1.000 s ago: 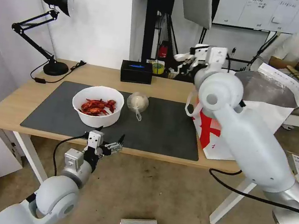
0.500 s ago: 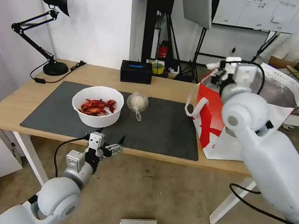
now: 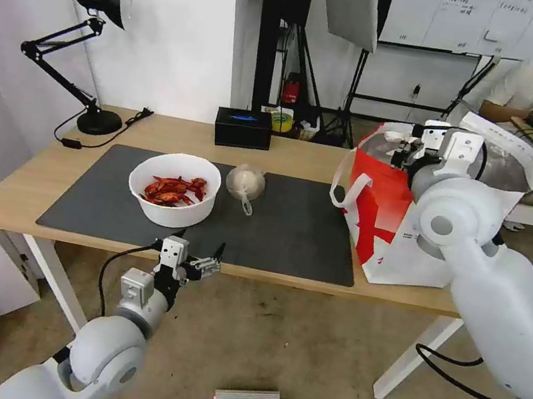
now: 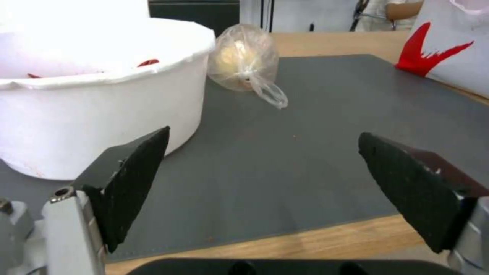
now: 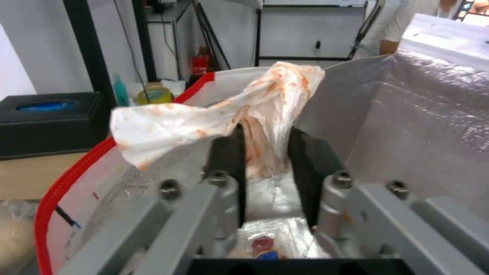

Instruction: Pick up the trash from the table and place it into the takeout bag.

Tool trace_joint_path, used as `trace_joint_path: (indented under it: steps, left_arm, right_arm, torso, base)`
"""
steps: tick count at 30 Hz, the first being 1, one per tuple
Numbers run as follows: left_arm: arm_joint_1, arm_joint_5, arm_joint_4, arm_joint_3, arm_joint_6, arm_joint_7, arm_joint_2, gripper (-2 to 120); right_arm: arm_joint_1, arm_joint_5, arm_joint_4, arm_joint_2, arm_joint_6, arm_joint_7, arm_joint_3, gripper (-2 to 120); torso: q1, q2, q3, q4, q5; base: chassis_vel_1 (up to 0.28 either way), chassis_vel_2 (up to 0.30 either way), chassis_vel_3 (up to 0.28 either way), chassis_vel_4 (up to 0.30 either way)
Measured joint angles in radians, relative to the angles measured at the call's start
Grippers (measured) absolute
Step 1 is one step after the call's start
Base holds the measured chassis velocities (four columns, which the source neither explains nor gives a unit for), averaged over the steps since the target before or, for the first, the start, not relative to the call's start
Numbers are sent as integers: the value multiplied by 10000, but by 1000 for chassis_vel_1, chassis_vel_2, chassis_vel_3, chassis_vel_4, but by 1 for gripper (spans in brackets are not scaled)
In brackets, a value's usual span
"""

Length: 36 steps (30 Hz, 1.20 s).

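While the long table [image 3: 155, 135] carries the load, the takeout bag [image 3: 386, 212] gapes directly beneath the right gripper [image 5: 265, 152], whose jaws pinch a stained, crumpled tissue [image 5: 214, 110] over the foil lining. Low at the near edge, the left gripper [image 4: 259, 172] hangs spread wide and empty, white bowl [image 4: 97, 91] just beside one finger, knotted bag [image 4: 244, 61] beyond.

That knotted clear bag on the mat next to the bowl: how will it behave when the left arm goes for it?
The knotted clear bag looks rounded, so a nudge may roll it across the mat. Its thin film will probably crumple and slip between the fingers; the loose tail below the knot seems the safer hold. It looks light.
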Motion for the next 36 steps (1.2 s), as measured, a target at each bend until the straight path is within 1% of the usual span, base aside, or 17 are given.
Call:
trace_joint_path:
  steps: [1, 2, 4, 5, 8, 9, 11, 12, 13, 14, 17, 18, 20, 21, 24, 36]
  left_arm:
    - [-18, -4, 2, 4, 0, 1, 3, 100]
    - [-18, -4, 2, 4, 0, 1, 3, 100]
    - [-54, -12, 4, 17, 0, 0, 6, 100]
    - [-54, -12, 4, 17, 0, 0, 6, 100]
    - [-80, -17, 4, 29, 0, 1, 7, 100]
    - [-80, -17, 4, 29, 0, 1, 7, 100]
    - [-101, -21, 3, 44, 0, 0, 11, 100]
    - [-110, -24, 3, 51, 0, 1, 12, 100]
    - [-128, -26, 3, 56, 0, 1, 14, 100]
    - [-128, -26, 3, 56, 0, 1, 14, 100]
    - [-173, -37, 3, 67, 0, 1, 23, 100]
    - [-173, -37, 3, 67, 0, 1, 23, 100]
    - [-182, -40, 3, 70, 0, 0, 24, 100]
    - [-182, -42, 2, 70, 0, 1, 27, 100]
    - [-180, -44, -12, 70, 0, 1, 37, 100]
    - [-271, -57, -9, 112, 0, 2, 126, 100]
  right_arm:
    - [-24, 41, 11, -41, 0, 0, 48, 30]
    - [-24, 41, 11, -41, 0, 0, 48, 30]
    - [-80, 95, 14, -151, 0, 1, 142, 40]
    - [-80, 95, 14, -151, 0, 1, 142, 40]
    - [-139, 105, 35, -311, 1, -5, 243, 53]
    - [-139, 105, 35, -311, 1, -5, 243, 53]
    - [-160, 104, 46, -424, 0, -24, 318, 65]
    - [-162, 106, 51, -464, 0, -33, 337, 68]
    - [-162, 122, 53, -505, 0, -44, 355, 75]
    - [-162, 122, 53, -505, 0, -44, 355, 75]
    - [-160, 212, 56, -587, 0, -62, 375, 89]
    - [-160, 212, 56, -587, 0, -62, 375, 89]
    - [-151, 258, 57, -655, 0, -98, 392, 97]
    - [-150, 270, 57, -708, 0, -132, 412, 99]
    - [-141, 303, 64, -817, -2, -168, 452, 100]
    - [-139, 337, 43, -1021, -5, -348, 623, 100]
  torso:
    - [0, 0, 0, 0, 0]
    - [0, 0, 0, 0, 0]
    - [0, 0, 0, 0, 1]
    - [0, 0, 0, 0, 1]
    - [0, 0, 0, 0, 1]
    - [0, 0, 0, 0, 1]
    - [0, 0, 0, -1, 1]
    - [0, 0, 0, -1, 1]
    - [0, 0, 0, -1, 1]
    - [0, 0, 0, -1, 1]
    - [0, 0, 0, 0, 1]
    - [0, 0, 0, 0, 1]
    - [0, 0, 0, 0, 1]
    - [0, 0, 0, 0, 0]
    - [-1, 0, 0, -1, 0]
    - [0, 0, -1, -1, 1]
  base:
    - [0, 0, 0, 0]
    - [0, 0, 0, 0]
    - [0, 0, 0, 0]
    - [0, 0, 0, 0]
    - [0, 0, 0, 0]
    - [0, 0, 0, 0]
    - [0, 0, 0, 0]
    - [0, 0, 0, 0]
    - [0, 0, 0, 0]
    - [0, 0, 0, 0]
    - [0, 0, 0, 0]
    - [0, 0, 0, 0]
    - [0, 0, 0, 0]
    - [0, 0, 0, 0]
    - [0, 0, 0, 0]
    - [0, 0, 0, 0]
